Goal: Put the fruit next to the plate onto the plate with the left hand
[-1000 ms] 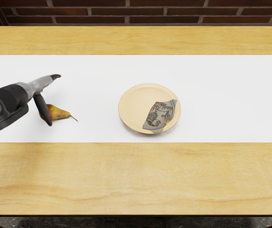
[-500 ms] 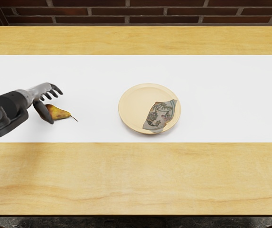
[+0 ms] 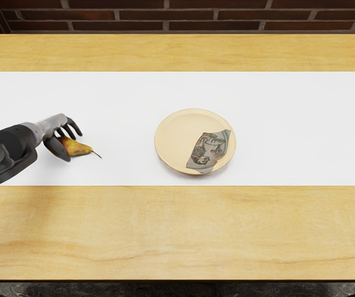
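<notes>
pear [image 3: 78,148] lies unlifted on the desk [image 3: 177,229]; our left hand [image 3: 61,135] has dropped, fingers [image 3: 72,129] half-curled over it, not yet gripping.

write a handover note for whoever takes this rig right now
Left hand: open, fingers half curled over the pear, thumb by its wide end, no grasp closed.
Right hand: not in view.
The pear lies on the white runner, well left of the plate. A patterned scrap sits on the plate's right side.
Done: reach to the pear.
Left: close on it, lift, carry right, set it on the plate.
</notes>
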### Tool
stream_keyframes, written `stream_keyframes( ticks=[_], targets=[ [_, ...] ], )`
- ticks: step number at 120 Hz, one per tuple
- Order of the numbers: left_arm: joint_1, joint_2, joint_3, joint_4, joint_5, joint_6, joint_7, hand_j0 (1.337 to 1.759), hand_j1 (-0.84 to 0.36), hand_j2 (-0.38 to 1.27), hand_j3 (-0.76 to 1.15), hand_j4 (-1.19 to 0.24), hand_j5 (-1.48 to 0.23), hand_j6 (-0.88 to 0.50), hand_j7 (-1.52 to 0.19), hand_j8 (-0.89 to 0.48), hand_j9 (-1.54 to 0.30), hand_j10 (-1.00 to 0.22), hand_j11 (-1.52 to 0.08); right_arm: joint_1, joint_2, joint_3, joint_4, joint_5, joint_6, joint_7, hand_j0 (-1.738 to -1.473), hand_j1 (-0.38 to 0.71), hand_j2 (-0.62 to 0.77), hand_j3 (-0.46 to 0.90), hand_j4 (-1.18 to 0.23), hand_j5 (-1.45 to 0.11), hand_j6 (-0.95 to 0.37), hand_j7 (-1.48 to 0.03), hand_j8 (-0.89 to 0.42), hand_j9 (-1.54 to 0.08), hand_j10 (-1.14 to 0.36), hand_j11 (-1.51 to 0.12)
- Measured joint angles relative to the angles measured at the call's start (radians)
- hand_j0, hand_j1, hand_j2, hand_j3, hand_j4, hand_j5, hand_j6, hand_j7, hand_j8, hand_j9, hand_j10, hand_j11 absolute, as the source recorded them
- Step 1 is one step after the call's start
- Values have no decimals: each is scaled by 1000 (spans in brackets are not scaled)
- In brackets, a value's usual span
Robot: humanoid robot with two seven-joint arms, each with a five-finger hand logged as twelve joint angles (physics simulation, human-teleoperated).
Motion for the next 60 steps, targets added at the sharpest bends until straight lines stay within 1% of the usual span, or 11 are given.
stream_keyframes(
  ticks=[8,13,27,33,35,40,60],
  targets=[
    [2,0,0,0,0,0,0,1656,-244,102,0,-515,-675,-515,-675,-436,-678,-512,-678,0,0,0,0,0,0,0,-1658,-349,0,0,0,0,0,0,0,0,0,0],
    [3,0,0,0,-1,0,0,1655,-235,59,0,-522,-694,-510,-694,-415,-698,-519,-699,0,0,0,0,0,0,0,-1658,-349,0,0,0,0,0,0,0,0,0,0],
    [4,0,0,0,-3,-1,0,1653,-237,61,0,-547,-745,-480,-744,-385,-747,-491,-747,0,0,0,0,0,0,0,-1658,-349,0,0,0,0,0,0,0,0,0,0],
    [5,0,-1,0,-3,-1,0,1652,-257,73,0,-560,-764,-472,-764,-380,-767,-480,-769,0,0,0,0,0,0,0,-1658,-349,0,0,0,0,0,0,0,0,0,0],
    [5,0,-1,0,-4,-1,0,1651,-248,116,0,-566,-769,-470,-771,-365,-776,-484,-777,0,0,0,0,0,0,0,-1658,-349,0,0,0,0,0,0,0,0,0,0],
    [5,0,0,1,-4,-1,0,1652,-253,144,0,-579,-778,-478,-781,-370,-787,-505,-789,0,0,0,0,0,0,0,-1658,-349,0,0,0,0,0,0,0,0,0,0],
    [6,0,0,2,-6,1,-1,1651,-244,126,0,-612,-801,-474,-813,-360,-822,-504,-831,0,0,0,0,0,0,0,-1658,-349,0,0,0,0,0,0,0,0,0,0]
  ],
)
